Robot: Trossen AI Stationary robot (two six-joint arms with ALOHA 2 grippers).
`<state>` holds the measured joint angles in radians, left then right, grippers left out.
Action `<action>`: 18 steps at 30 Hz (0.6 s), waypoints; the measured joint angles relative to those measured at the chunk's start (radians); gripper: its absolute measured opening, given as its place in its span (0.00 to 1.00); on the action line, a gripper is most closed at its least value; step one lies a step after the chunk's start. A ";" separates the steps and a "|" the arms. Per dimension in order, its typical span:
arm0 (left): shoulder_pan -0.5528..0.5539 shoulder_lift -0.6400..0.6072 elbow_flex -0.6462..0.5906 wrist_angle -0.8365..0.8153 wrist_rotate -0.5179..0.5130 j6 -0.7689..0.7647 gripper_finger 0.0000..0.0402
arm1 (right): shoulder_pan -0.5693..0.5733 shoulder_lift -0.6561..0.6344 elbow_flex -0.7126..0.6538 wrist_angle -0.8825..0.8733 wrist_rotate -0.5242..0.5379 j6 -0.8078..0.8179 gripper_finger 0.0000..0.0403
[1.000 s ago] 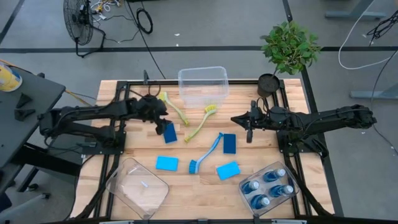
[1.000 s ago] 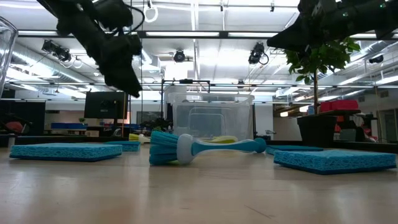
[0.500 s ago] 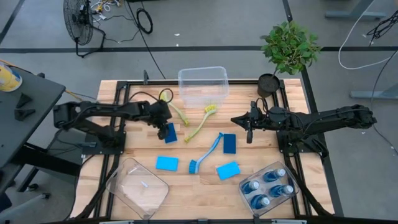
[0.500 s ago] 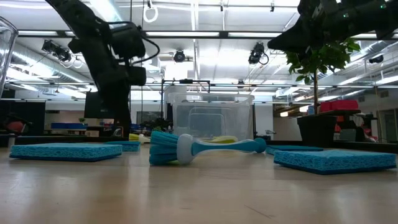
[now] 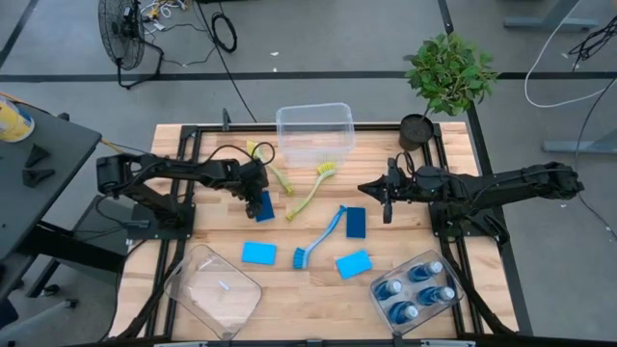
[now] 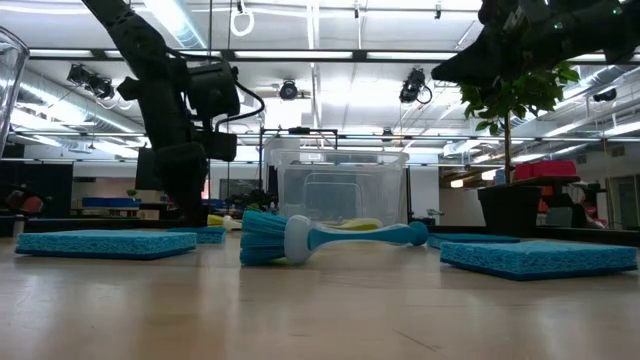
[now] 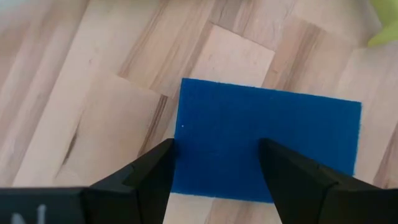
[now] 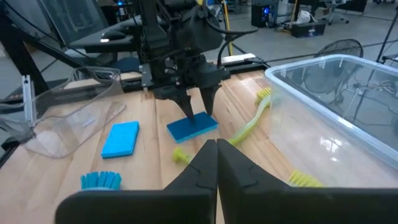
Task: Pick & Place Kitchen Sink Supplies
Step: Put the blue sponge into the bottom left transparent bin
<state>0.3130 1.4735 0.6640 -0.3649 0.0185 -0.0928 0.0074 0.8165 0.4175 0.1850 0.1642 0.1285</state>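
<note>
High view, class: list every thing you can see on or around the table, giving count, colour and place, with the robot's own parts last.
Sponges: four, two dark blue and two light blue, mid-table.
Brushes: three, two yellow-green by the far bin, one blue at centre.
Bottles: four, blue, in the near right bin.
Bins: three, clear; far centre, near left, near right.
Plant: one, green, dark pot, far right corner.
Fan: one, black, on the floor beyond the table.
Left gripper: jaws open, over a dark blue sponge.
Right gripper: jaws shut, held above the table's right side.
</note>
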 joint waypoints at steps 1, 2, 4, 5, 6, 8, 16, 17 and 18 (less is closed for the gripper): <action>0.000 0.001 0.000 0.000 0.000 0.000 0.59 | 0.000 0.000 0.000 -0.006 0.000 -0.002 0.01; 0.000 0.004 0.000 0.000 0.001 0.000 0.59 | 0.000 0.000 0.000 -0.014 0.000 -0.002 0.01; 0.000 0.005 0.000 -0.001 0.004 -0.002 0.59 | 0.000 0.000 0.000 -0.028 0.000 -0.002 0.01; 0.000 0.005 0.000 -0.001 0.004 -0.004 0.58 | 0.000 0.000 0.000 -0.031 0.000 -0.002 0.01; 0.000 0.005 0.000 -0.001 0.004 -0.005 0.57 | 0.000 0.000 0.000 -0.032 0.000 -0.002 0.01; 0.000 0.005 0.000 -0.002 0.003 -0.005 0.53 | 0.000 0.000 0.000 -0.035 0.000 -0.002 0.01; 0.000 0.005 0.000 -0.005 -0.001 -0.008 0.32 | 0.000 0.000 0.000 -0.036 0.000 -0.002 0.01; 0.000 0.005 0.000 -0.005 -0.001 -0.008 0.29 | 0.000 0.000 0.000 -0.036 0.000 -0.004 0.01; 0.000 0.005 0.000 -0.005 0.000 -0.008 0.26 | 0.000 0.000 0.000 -0.036 0.000 -0.006 0.01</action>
<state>0.3134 1.4788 0.6643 -0.3700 0.0185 -0.1013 0.0071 0.8165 0.4171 0.1493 0.1642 0.1226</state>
